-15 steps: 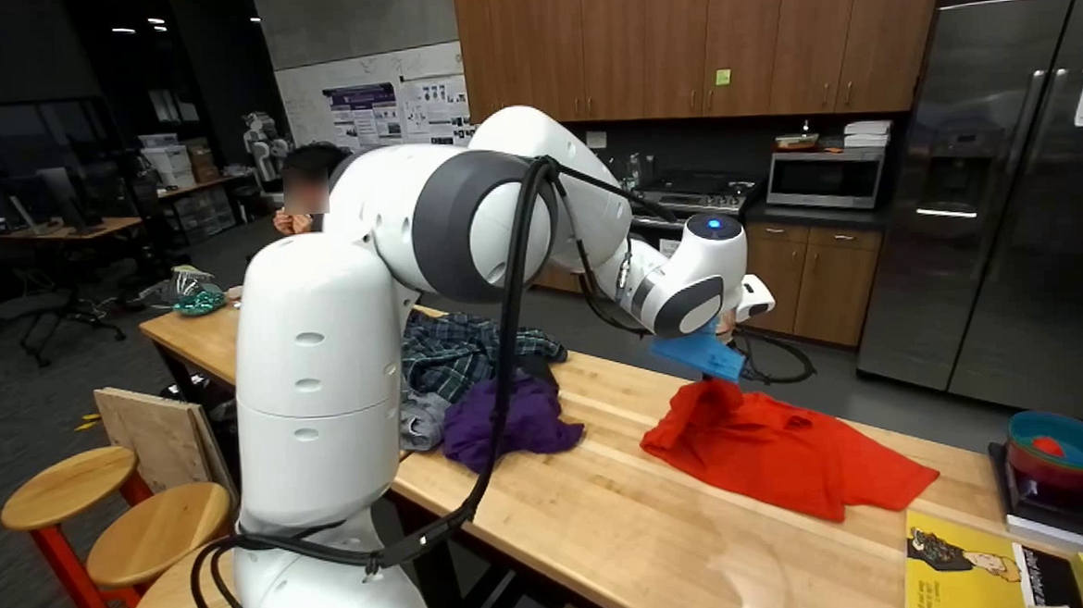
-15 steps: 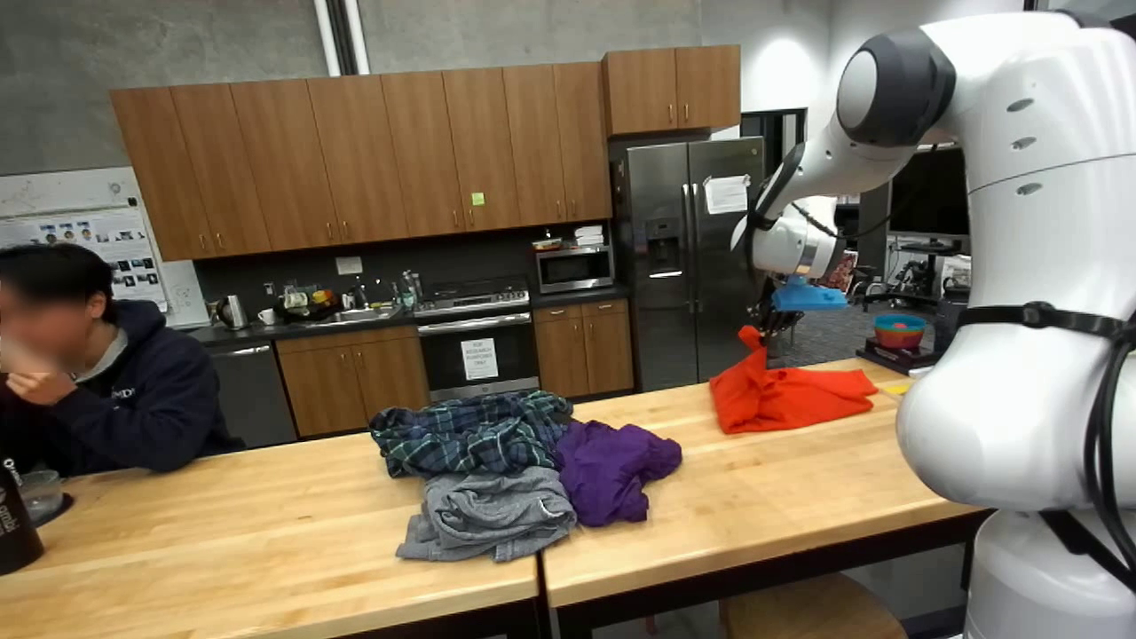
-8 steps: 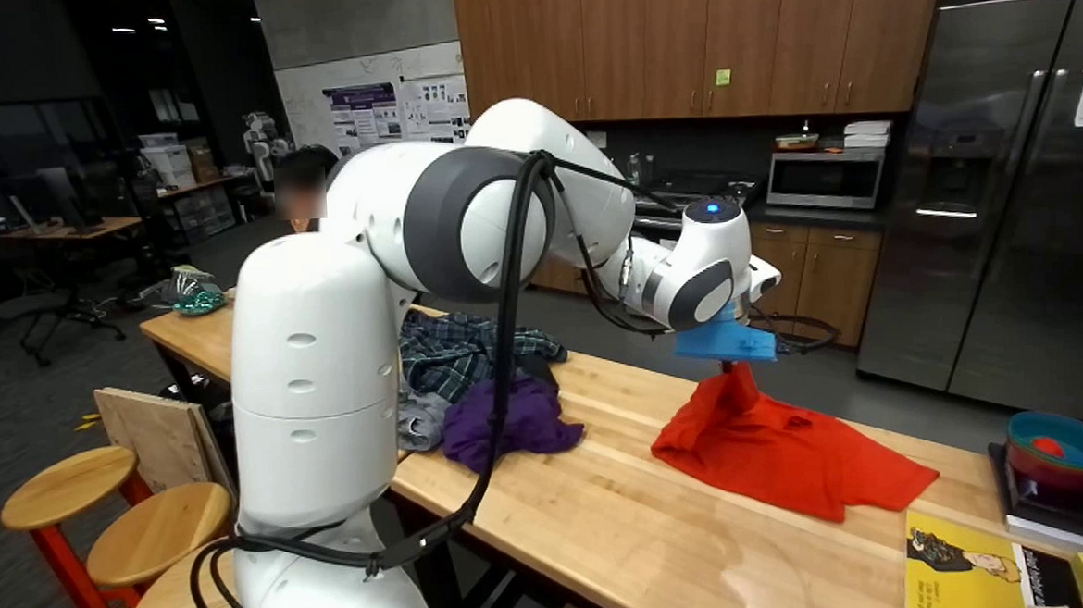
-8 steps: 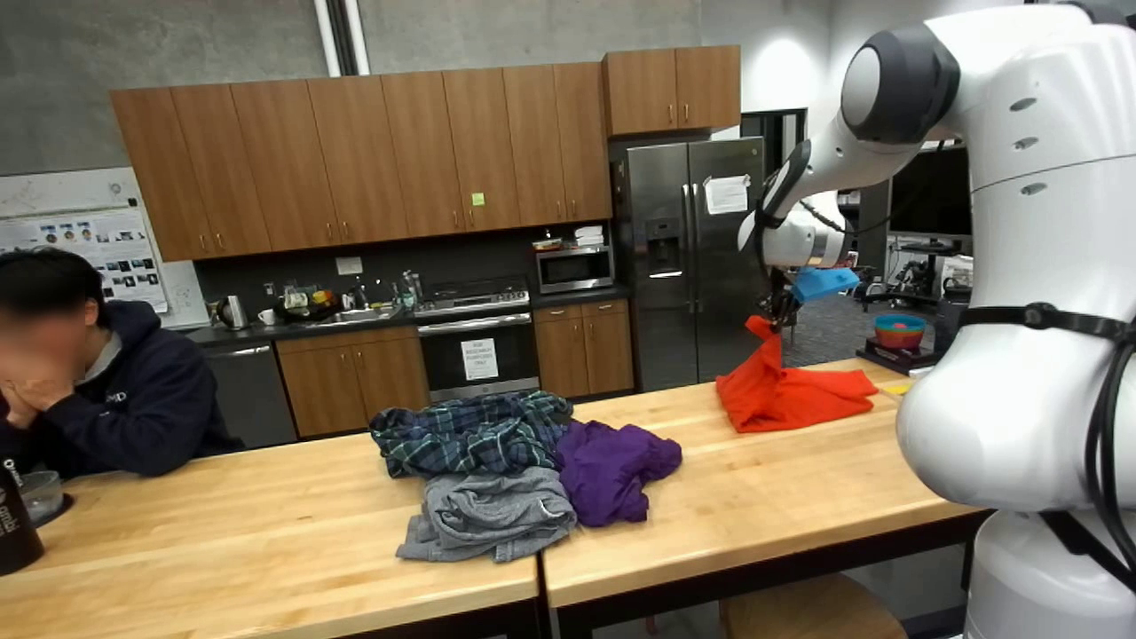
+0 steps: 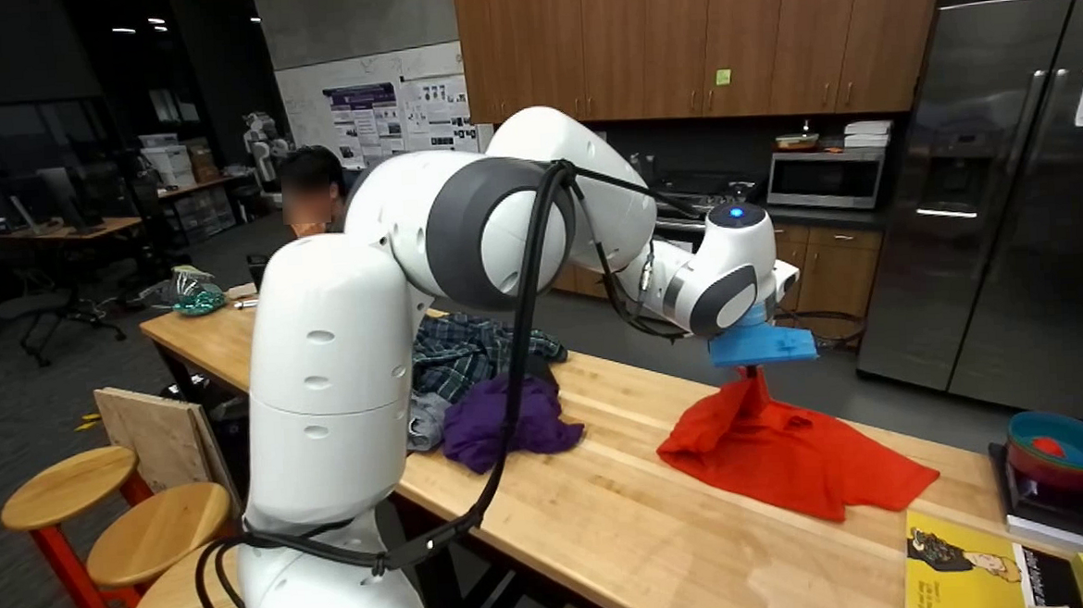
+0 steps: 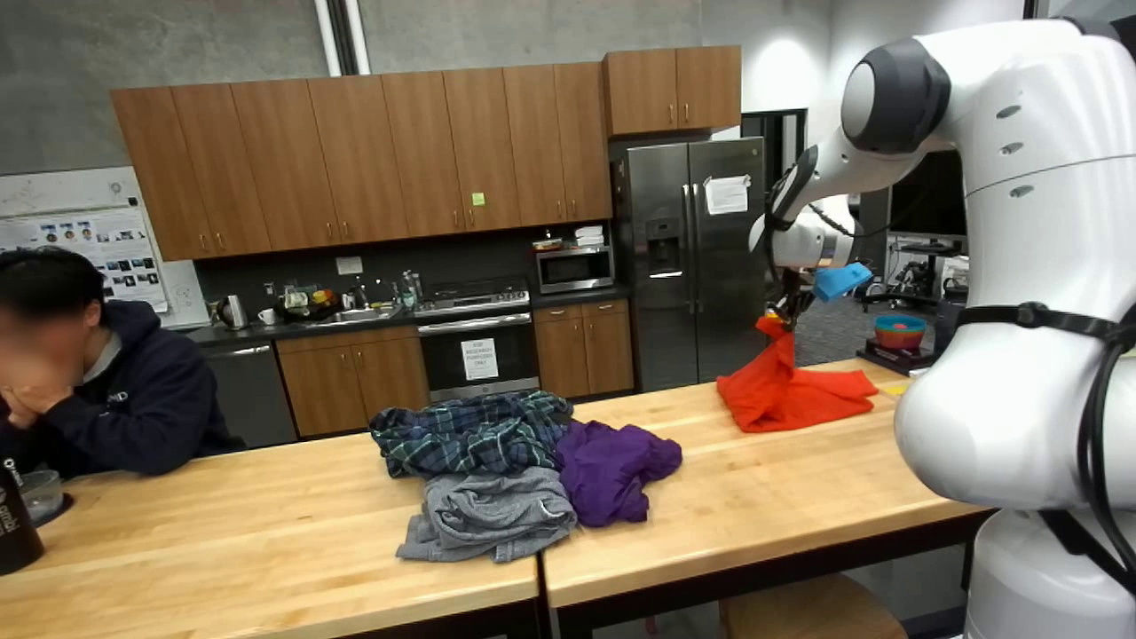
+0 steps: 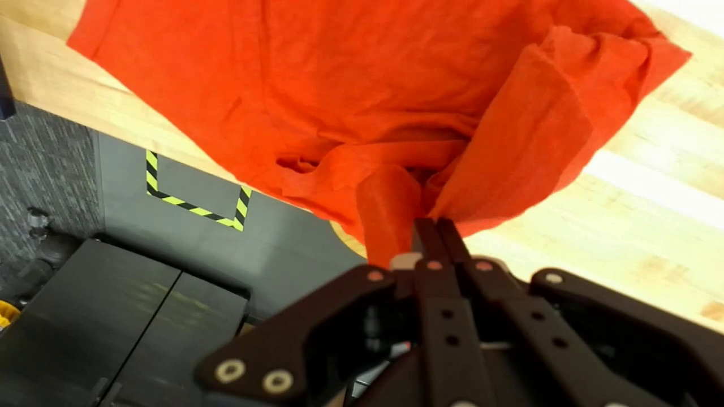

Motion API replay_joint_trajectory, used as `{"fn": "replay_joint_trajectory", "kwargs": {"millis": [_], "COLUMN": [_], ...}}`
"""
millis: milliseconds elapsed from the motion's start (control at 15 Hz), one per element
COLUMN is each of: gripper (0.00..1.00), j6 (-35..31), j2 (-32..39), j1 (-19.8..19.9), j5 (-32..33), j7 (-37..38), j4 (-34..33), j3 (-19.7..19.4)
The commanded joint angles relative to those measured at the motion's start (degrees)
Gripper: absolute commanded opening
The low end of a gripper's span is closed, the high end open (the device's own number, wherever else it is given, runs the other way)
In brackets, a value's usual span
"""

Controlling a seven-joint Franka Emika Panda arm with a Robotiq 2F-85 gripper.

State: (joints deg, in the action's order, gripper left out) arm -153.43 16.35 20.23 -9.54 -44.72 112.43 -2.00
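Observation:
A red shirt [image 5: 818, 456] lies crumpled on the wooden table, with one part pulled up into a peak. It also shows in an exterior view [image 6: 799, 399] and fills the upper part of the wrist view [image 7: 362, 73]. My gripper [image 7: 436, 221] is shut on a pinch of the red shirt; the fingertips are close together with the cloth gathered at them. In both exterior views the gripper [image 5: 751, 371] [image 6: 785, 315] points down above the shirt's raised part. A blue piece [image 5: 761, 343] is mounted at the wrist and partly hides the fingers.
A plaid shirt [image 6: 475, 430], a grey garment [image 6: 497, 515] and a purple garment [image 6: 617, 470] lie bunched on the table [image 6: 222, 541]. Stacked bowls [image 5: 1059, 448] and a yellow book [image 5: 958, 560] are at one end. A person [image 6: 124, 382] sits at the other end.
My gripper has moved to the right in both exterior views, carrying the raised part of the red shirt with it. The rest of the shirt has stayed nearly in place.

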Motion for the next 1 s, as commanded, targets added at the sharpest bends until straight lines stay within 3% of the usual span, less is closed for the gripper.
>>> {"fn": "replay_joint_trajectory", "kwargs": {"millis": [0,600,933], "gripper": [0.0,0.0,0.0], "j6": [-1.12,-0.54,1.94], "j2": [0.51,1.18,3.33], "j1": [3.08,7.8,7.56], "j5": [-4.25,-11.26,-9.83], "j7": [-6.38,-13.9,-13.72], "j4": [-0.69,-2.68,-9.32], "j3": [0.43,-0.57,-1.66]}}
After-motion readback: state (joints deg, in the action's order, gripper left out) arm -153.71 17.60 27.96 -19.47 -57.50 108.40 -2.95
